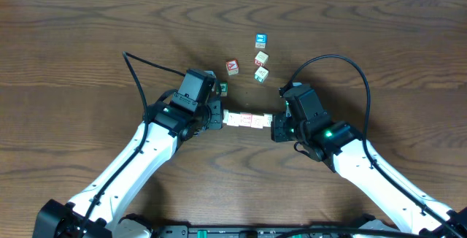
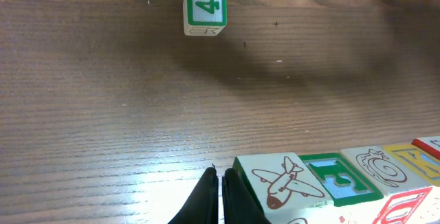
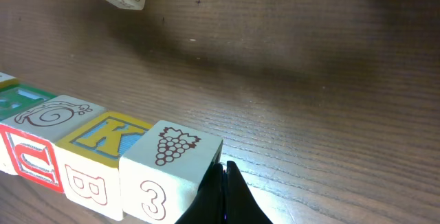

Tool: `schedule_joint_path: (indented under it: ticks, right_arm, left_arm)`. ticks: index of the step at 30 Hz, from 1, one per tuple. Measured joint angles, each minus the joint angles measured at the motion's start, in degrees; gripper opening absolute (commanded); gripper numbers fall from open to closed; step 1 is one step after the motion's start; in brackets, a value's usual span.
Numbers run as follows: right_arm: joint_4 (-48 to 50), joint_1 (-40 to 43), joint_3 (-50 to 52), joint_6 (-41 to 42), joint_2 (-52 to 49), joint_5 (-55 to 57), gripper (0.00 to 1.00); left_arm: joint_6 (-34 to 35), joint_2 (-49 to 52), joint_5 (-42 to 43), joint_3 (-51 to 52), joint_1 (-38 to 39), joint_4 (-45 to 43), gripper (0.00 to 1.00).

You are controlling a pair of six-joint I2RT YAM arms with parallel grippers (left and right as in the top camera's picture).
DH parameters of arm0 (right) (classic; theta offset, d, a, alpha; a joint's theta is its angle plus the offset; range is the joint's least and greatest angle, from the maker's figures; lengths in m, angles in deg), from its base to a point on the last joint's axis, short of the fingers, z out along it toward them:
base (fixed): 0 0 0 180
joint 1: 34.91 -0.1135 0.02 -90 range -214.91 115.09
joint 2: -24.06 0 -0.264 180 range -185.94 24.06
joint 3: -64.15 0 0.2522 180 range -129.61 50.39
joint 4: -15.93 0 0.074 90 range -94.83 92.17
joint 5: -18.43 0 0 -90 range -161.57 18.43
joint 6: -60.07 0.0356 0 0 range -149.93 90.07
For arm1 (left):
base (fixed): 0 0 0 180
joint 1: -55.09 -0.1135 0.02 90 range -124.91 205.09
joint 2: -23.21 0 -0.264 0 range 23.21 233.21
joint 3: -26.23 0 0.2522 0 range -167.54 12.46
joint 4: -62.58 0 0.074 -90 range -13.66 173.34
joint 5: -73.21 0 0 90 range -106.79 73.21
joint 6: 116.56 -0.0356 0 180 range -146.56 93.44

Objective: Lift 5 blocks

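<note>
Item one, the wooden table (image 1: 87,33): it carries everything below. Item two, the left arm (image 1: 139,158) and right arm (image 1: 379,172): you have them angled in toward each other at the table's middle. Item three, the blocks (image 1: 248,120): five in one straight row, face to face, between the two grippers; the row is clear of the wood. Item four, the left gripper (image 2: 221,198): fingers pressed together, pinching nothing, their side against the airplane block (image 2: 282,179) at its end of the row. Item five, the right gripper (image 3: 223,193): fingers likewise pressed together, set against the grape block (image 3: 172,165) at the other end. Item six, strays, well apart from the row: a green-faced cube (image 2: 205,9), a red "A" cube (image 1: 232,66), a blue-faced cube (image 1: 260,41) and two more cubes.

Risks: your row is held by end pressure alone, so if either arm eases, the inner blocks will likely drop. If you raise the arms unevenly or out of line, expect the row to buckle at a joint. The thin closed fingers bear near each end block's edge, so that block may twist free.
</note>
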Motion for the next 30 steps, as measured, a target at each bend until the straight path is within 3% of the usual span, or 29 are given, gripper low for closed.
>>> schedule_joint_path:
  ticks: [30]
  right_arm:
    - [1.86,-0.42,0.00,3.69,-2.23,2.69,0.01]
  left_arm:
    - [0.68,3.87,-1.03,0.02,1.09,-0.17,0.07]
